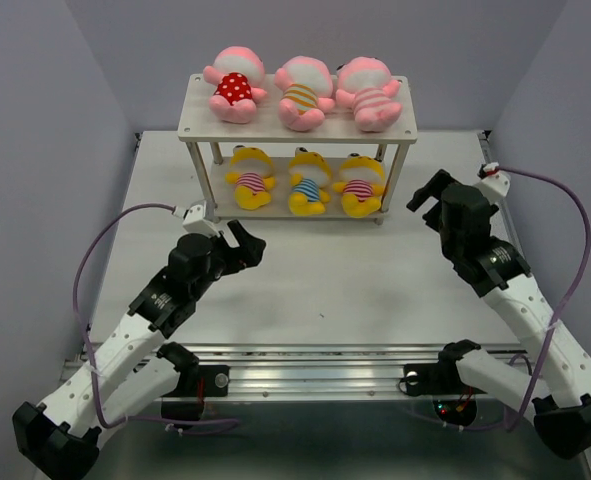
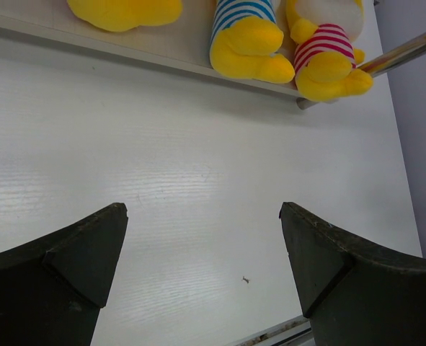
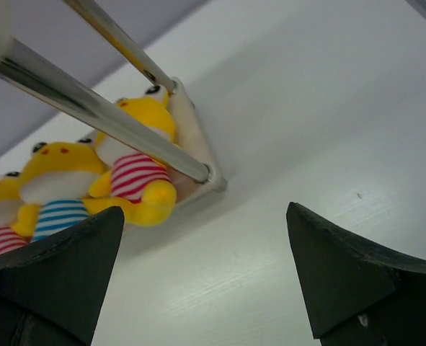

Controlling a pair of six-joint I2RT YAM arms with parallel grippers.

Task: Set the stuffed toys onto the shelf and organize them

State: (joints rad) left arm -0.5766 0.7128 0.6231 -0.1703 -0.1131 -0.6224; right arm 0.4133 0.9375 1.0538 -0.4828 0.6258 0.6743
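Observation:
The shelf (image 1: 200, 125) stands at the back of the table. Three pink toys lie on its top board: one in red polka dots (image 1: 234, 85), one in yellow stripes (image 1: 302, 92), one in pink stripes (image 1: 367, 93). Three yellow toys lie on the lower board (image 1: 251, 178), (image 1: 309, 182), (image 1: 361, 185). My left gripper (image 1: 247, 243) is open and empty, in front of the shelf's left part. My right gripper (image 1: 427, 196) is open and empty, just right of the shelf. The left wrist view shows yellow toy feet (image 2: 252, 47). The right wrist view shows a striped yellow toy (image 3: 137, 173) behind a shelf leg (image 3: 104, 119).
The white table (image 1: 325, 280) spreads in front of the shelf. A metal rail (image 1: 315, 360) runs along the near edge between the arm bases. Grey walls close in on the left, right and back. Purple cables loop from both arms.

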